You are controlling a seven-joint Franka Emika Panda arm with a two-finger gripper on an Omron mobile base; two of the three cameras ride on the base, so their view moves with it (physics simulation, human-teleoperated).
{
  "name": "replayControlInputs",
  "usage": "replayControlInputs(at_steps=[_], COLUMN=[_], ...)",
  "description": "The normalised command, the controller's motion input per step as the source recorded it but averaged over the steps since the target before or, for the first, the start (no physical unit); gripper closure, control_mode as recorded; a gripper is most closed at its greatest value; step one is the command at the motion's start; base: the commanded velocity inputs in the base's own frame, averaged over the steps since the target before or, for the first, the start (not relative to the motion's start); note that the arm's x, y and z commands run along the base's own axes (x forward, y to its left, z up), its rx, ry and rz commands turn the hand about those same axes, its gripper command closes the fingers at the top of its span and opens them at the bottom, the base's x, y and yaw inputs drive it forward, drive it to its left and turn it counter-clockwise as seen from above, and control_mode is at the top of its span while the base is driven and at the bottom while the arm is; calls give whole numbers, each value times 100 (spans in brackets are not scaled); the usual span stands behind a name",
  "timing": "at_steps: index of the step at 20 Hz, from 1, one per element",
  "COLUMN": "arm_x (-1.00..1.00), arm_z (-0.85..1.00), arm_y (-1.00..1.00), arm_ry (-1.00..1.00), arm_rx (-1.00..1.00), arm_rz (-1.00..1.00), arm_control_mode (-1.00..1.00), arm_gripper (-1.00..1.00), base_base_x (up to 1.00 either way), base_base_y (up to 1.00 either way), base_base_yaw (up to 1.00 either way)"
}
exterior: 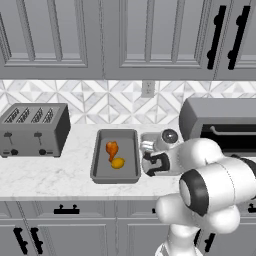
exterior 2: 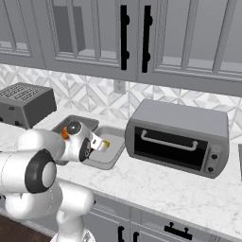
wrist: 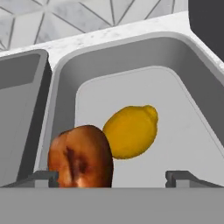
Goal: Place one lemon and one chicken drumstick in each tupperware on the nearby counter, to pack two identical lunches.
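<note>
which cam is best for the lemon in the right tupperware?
Hand view: the lemon lies large and unblocked on the right tupperware floor beside a drumstick. Right base view catches a yellow sliver behind the arm. Left base view hides that tray behind the arm.

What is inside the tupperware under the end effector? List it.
Inside the right tupperware lies a lemon; a chicken drumstick sits between the end effector fingertips. Whether the drumstick rests on the floor is covered. The left tupperware holds another drumstick and lemon.
</note>
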Motion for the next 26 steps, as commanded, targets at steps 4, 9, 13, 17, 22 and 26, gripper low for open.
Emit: replayControlInputs(at_steps=[4, 9, 13, 17, 22, 26], arm_x=[-20, -82, -100, -98, -79, -63], arm_z=[84, 45, 3, 0, 0, 12], arm_y=[0, 0, 0, 10, 29, 52], arm_ry=[0, 4, 0, -6, -23, -30], arm_rx=[0, 1, 0, -1, -11, -19], arm_rz=[0, -1, -3, 0, 0, 3], arm_control_mode=[-100, -100, -100, -100, -100, -100], arm_gripper=[-100, -100, -100, -100, -100, -100], base_base_x=[0, 0, 0, 0, 0, 0], base_base_y=[0, 0, 0, 0, 0, 0], base_base_yaw=[0, 0, 0, 0, 0, 0])
